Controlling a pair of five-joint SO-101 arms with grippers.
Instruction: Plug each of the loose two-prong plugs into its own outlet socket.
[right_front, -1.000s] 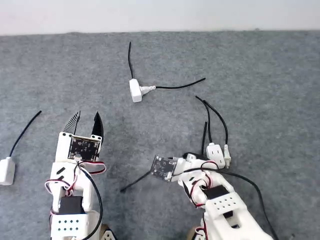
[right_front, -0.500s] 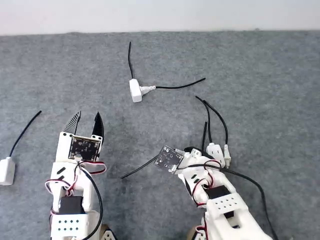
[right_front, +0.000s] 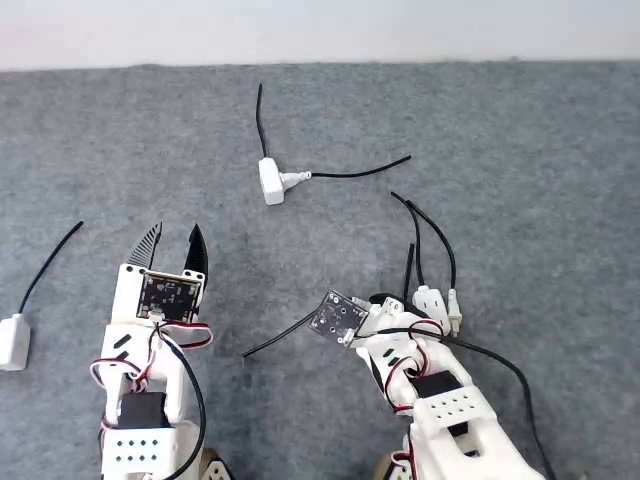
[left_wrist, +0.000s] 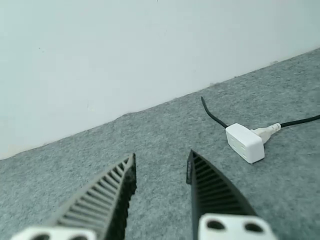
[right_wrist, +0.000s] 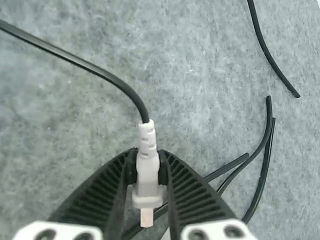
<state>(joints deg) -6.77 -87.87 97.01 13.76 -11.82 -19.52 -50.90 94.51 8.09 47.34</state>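
Note:
My right gripper (right_wrist: 146, 155) is shut on a white two-prong plug (right_wrist: 146, 182), whose black cord (right_wrist: 75, 60) trails away over the carpet. In the high view the right arm (right_front: 400, 345) sits at the lower right, and that cord (right_front: 283, 335) runs out to its left. Just beyond it lie a white outlet socket (right_front: 430, 300) and another small plug (right_front: 455, 318), side by side. My left gripper (right_front: 172, 245) stands open and empty at the lower left. Far ahead of it, a white socket (left_wrist: 245, 143) has a plug (left_wrist: 267, 131) joined to it.
A third white socket (right_front: 12, 342) with a black cord lies at the far left edge. Several loose black cords (right_front: 430, 235) curve above the right arm. Grey carpet (right_front: 550, 180) covers the floor up to a white wall (right_front: 320, 30) at the back.
The right arm's wrist has swung up and to the right with the plug in it, dragging the black cord along. The left arm has kept still.

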